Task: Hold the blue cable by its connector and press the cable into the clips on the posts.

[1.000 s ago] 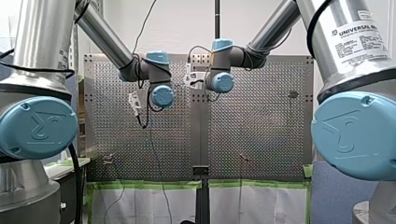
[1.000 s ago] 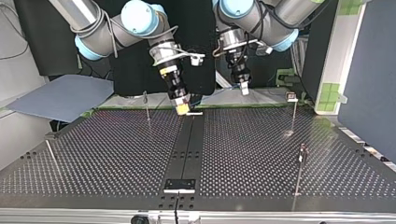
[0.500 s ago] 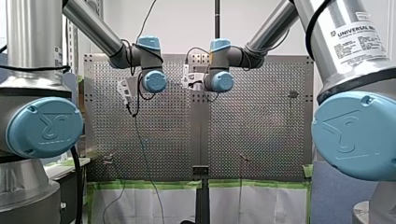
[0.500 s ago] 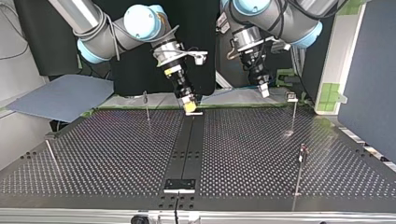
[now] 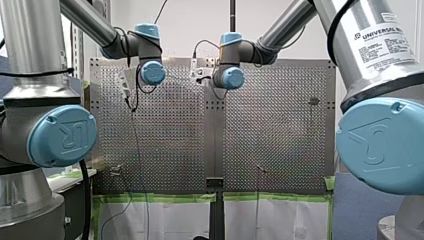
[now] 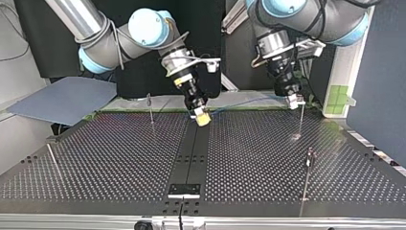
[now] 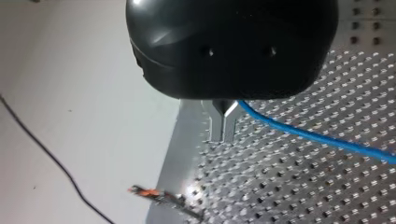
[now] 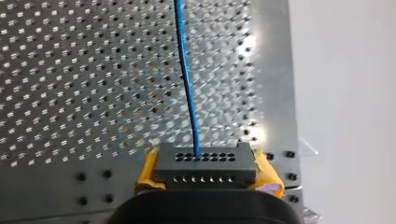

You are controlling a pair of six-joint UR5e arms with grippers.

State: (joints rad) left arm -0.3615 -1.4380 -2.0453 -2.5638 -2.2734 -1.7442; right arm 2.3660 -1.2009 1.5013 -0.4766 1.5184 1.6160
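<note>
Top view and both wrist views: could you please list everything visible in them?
perforated table: one, dark, fills the top view.
posts: four, thin metal, two near each side of the table.
blue cable: one, blue, strung between the grippers.
connector: one, dark grey, at the cable's end.
sheet: one, grey-blue, beyond the table, top view's left.
my right gripper: one, yellow pads, shut on the connector.
my left gripper: one, metal fingers, shut on the blue cable.

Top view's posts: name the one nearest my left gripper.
The far post at the view's right: my left gripper hangs at its top. The nearer right post and both left-side posts stand well clear of it.
</note>
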